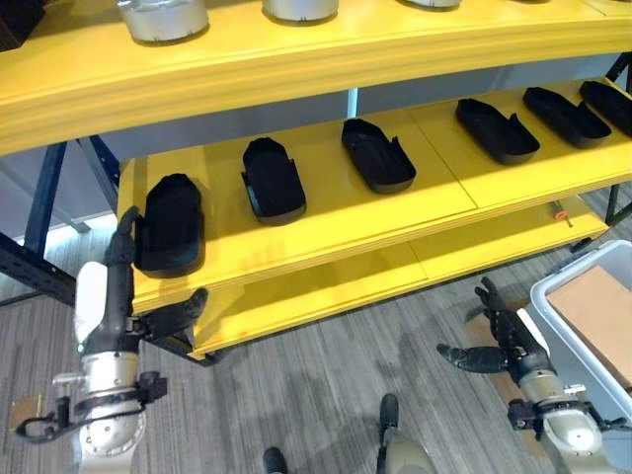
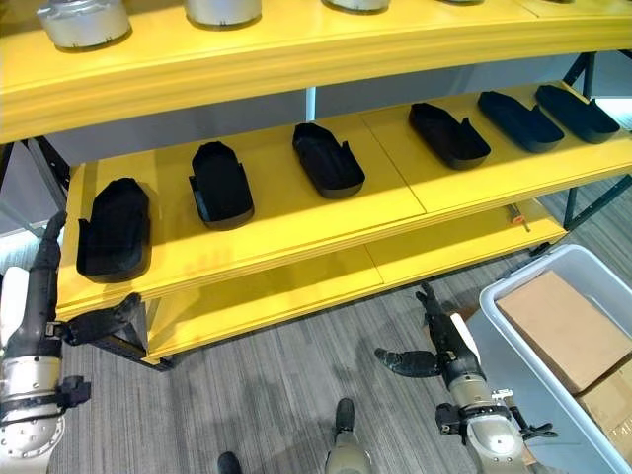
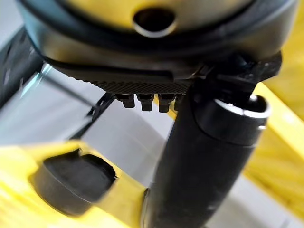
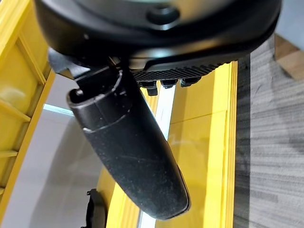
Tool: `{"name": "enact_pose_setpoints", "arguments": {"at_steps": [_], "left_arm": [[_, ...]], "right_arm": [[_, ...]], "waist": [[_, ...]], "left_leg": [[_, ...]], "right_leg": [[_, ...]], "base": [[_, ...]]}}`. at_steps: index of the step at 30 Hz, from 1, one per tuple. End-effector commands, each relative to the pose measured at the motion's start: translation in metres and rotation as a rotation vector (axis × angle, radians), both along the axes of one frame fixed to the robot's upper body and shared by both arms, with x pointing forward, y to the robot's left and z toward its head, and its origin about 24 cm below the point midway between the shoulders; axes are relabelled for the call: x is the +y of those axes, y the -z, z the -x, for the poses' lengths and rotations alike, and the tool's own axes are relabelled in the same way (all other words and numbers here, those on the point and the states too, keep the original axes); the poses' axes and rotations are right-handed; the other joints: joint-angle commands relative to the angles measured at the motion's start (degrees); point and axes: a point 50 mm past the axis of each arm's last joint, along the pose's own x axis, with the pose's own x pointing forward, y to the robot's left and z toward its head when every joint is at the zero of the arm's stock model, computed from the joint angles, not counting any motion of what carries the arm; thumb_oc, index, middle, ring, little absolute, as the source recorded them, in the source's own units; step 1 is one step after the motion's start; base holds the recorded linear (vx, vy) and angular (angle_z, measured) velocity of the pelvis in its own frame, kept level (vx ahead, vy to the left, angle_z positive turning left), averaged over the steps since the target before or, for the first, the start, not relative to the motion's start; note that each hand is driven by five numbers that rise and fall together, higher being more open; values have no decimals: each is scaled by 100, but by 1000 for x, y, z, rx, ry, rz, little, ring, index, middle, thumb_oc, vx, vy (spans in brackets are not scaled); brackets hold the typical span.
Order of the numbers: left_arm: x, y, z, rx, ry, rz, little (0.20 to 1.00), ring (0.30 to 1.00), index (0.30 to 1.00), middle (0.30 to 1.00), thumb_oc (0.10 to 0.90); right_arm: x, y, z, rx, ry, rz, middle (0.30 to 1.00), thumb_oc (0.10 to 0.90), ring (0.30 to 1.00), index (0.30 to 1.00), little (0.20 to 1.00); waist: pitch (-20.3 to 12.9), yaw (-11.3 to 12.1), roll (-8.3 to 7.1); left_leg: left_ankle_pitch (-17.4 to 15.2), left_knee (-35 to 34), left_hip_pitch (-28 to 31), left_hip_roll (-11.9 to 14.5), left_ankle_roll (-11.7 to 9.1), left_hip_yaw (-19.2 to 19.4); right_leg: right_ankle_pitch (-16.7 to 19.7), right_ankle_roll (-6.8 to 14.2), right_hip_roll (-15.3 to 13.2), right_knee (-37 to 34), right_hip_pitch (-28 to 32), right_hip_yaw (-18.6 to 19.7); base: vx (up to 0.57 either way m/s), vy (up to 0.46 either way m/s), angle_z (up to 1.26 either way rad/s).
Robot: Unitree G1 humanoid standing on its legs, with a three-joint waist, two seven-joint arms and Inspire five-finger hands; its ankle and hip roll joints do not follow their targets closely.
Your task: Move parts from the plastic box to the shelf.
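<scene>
Several black moulded parts lie in a row on the yellow shelf's middle board (image 1: 326, 222). The leftmost black part (image 1: 170, 222) sits near the board's left end, and it also shows past my thumb as the black part (image 3: 71, 185). My left hand (image 1: 120, 272) stands upright just left of it, fingers straight, thumb (image 3: 204, 156) spread, holding nothing. My right hand (image 1: 502, 338) hangs low over the floor, open and empty, just left of the grey plastic box (image 1: 578, 265).
A cardboard carton (image 2: 563, 326) lies inside the plastic box. Silver metal cylinders (image 1: 163, 18) stand on the top board. A lower yellow board (image 1: 326, 281) carries a small red-tipped tool (image 1: 561, 212). Dark blue frame posts (image 1: 39, 197) flank the shelf's left end.
</scene>
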Motion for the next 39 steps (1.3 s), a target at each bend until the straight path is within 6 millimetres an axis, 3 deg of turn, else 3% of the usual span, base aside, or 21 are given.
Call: {"name": "enact_pose_setpoints", "arguments": {"at_steps": [1, 6, 9, 20, 33, 39], "left_arm": [[11, -47, -1, -194, -52, -272, 1000, 1000, 1000, 1000, 900], [13, -41, 4, -133, -80, -377, 1000, 1000, 1000, 1000, 900], [11, -32, -6, -66, -62, -475, 1000, 1000, 1000, 1000, 900], [7, -16, -18, 16, -36, -469, 1000, 1000, 1000, 1000, 900], [3, -12, -25, 23, -15, -460, 1000, 1000, 1000, 1000, 900], [5, 4, -30, 97, -19, -438, 1000, 1000, 1000, 1000, 900]], "right_arm": [[-3, -65, -20, -344, -25, 48, 1000, 900, 1000, 1000, 1000], [-3, -70, -21, -361, -30, 64, 1000, 900, 1000, 1000, 1000], [0, -74, -25, -381, -44, 72, 1000, 900, 1000, 1000, 1000], [1, -77, -29, -399, -29, 81, 1000, 900, 1000, 1000, 1000], [2, -79, -30, -415, -22, 78, 1000, 900, 1000, 1000, 1000], [2, -83, -33, -434, -8, 84, 1000, 900, 1000, 1000, 1000]], "waist": [[24, -23, -100], [100, 29, -113], [187, 31, -170], [283, 6, -214], [306, -19, -250], [400, -39, -316]], "left_leg": [[-495, 513, -304, -14, 257, -335], [-539, 560, -350, 8, 253, -393], [-483, 602, -495, 2, 263, -456], [-493, 665, -610, 5, 274, -477], [-496, 711, -684, 2, 280, -487], [-509, 779, -770, 21, 285, -479]], "right_leg": [[-715, 394, -312, 84, 790, -527], [-746, 393, -292, 95, 791, -541], [-705, 374, -304, 93, 719, -562], [-696, 362, -292, 118, 611, -541], [-692, 353, -290, 139, 549, -516], [-699, 334, -263, 177, 434, -454]], "base": [[0, 0, 0], [0, 0, 0], [-25, -12, 9], [-3, 1, 2], [0, 0, 0], [0, 0, 0]]}}
